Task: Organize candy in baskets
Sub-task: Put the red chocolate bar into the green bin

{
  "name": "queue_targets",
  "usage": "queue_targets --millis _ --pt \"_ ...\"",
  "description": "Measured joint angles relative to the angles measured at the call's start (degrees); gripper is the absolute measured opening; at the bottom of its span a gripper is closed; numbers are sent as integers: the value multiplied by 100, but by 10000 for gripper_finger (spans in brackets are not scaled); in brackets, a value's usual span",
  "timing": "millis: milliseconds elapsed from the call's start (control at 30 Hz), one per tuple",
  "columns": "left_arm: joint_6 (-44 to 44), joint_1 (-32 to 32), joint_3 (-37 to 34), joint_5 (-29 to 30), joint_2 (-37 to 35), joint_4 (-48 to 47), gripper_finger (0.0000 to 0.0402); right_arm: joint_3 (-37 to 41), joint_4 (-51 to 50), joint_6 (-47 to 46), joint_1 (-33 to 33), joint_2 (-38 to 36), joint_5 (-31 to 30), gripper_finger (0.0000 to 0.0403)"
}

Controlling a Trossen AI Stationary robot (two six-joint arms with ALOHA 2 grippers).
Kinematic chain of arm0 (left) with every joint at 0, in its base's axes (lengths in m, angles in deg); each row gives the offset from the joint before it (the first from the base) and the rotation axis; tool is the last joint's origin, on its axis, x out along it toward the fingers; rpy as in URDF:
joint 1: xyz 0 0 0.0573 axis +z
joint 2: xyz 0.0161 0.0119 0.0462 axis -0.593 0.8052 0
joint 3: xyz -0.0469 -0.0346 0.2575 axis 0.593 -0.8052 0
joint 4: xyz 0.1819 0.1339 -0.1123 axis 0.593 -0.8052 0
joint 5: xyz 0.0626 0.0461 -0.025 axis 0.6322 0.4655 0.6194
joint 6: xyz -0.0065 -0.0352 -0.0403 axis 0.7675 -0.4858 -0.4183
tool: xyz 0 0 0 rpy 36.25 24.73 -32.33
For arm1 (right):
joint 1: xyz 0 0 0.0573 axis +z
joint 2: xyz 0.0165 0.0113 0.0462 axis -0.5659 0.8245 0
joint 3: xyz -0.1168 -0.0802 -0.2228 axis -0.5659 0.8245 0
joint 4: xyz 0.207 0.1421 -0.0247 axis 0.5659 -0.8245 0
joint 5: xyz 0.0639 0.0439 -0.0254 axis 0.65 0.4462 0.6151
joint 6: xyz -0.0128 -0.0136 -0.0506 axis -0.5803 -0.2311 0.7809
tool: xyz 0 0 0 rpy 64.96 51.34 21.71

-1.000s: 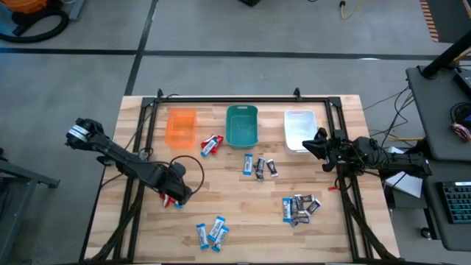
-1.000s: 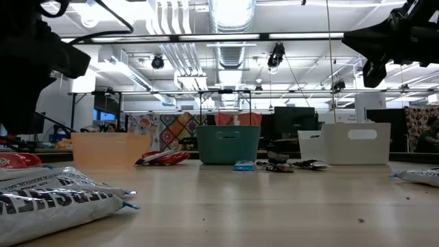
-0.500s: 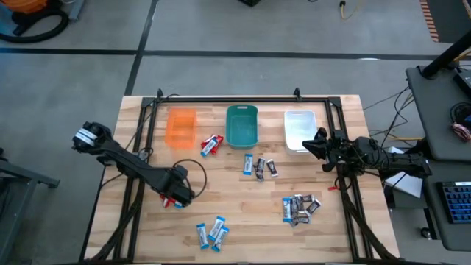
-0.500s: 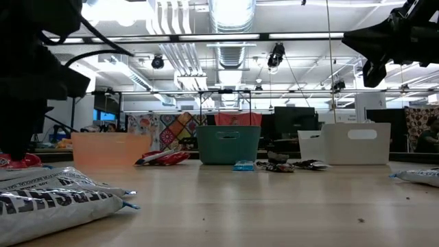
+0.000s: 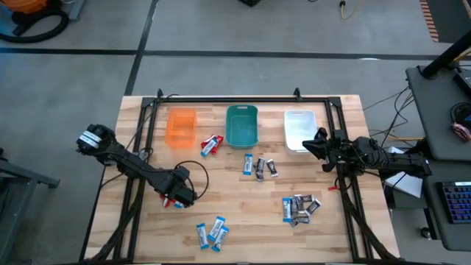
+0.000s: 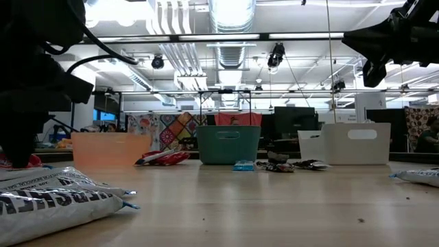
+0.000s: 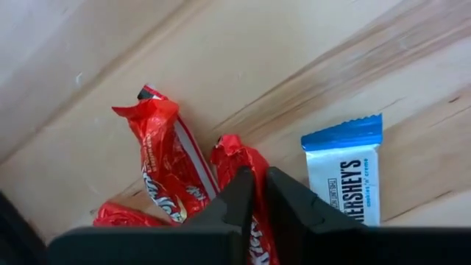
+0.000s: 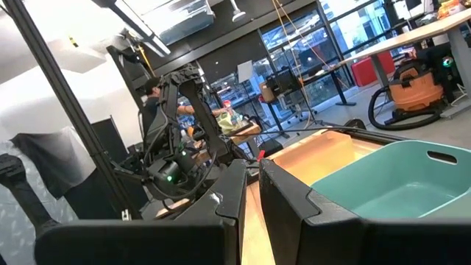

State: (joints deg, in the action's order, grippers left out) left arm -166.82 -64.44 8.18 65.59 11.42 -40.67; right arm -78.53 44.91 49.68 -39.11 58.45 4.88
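Note:
Three baskets stand in a row at the table's far side: orange (image 5: 181, 126), teal (image 5: 241, 125) and whitish (image 5: 299, 130). Candy lies in loose groups on the wood. Two red pieces (image 5: 211, 144) are beside the teal basket. Blue and dark pieces (image 5: 259, 166) lie mid-table, a dark cluster (image 5: 299, 208) to the right, blue ones (image 5: 212, 232) near the front. My left gripper (image 5: 176, 197) points down at the left over some red candy (image 7: 165, 173) and a blue-and-white piece (image 7: 346, 180), shut on one red piece. My right gripper (image 5: 318, 143) hovers shut by the whitish basket. My left gripper pinches a red candy (image 7: 237, 156) between its two fingers (image 7: 291, 202), which press the wrapper flat near its end. The fingers come from above, pointing down. The candy lies on the table, and one crimped end sticks out past the fingertips.
A black frame (image 5: 221, 99) runs around the tabletop's far and side edges. A large grey wrapper (image 6: 55, 195) lies right in front of the low camera. Bare wood (image 5: 243, 213) shows between the candy groups at mid-table and toward the near edge.
My left gripper has come down toward the table onto the red candy at the left. The right arm and all other candy have kept still.

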Motion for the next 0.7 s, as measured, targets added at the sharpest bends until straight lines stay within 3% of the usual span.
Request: queue_targets --millis 233,367,533,700 --pt "128 0 23 108 -155 -6 2 0 2 0 0 0 0 34" --pt "387 0 206 471 -490 -32 1 0 2 -3 0 0 1 34" --pt "1442 3 599 1634 -1068 227 0 0 2 -4 0 0 0 34" --pt "3737 87 765 3084 -1712 1785 0 0 2 -4 0 0 0 34"
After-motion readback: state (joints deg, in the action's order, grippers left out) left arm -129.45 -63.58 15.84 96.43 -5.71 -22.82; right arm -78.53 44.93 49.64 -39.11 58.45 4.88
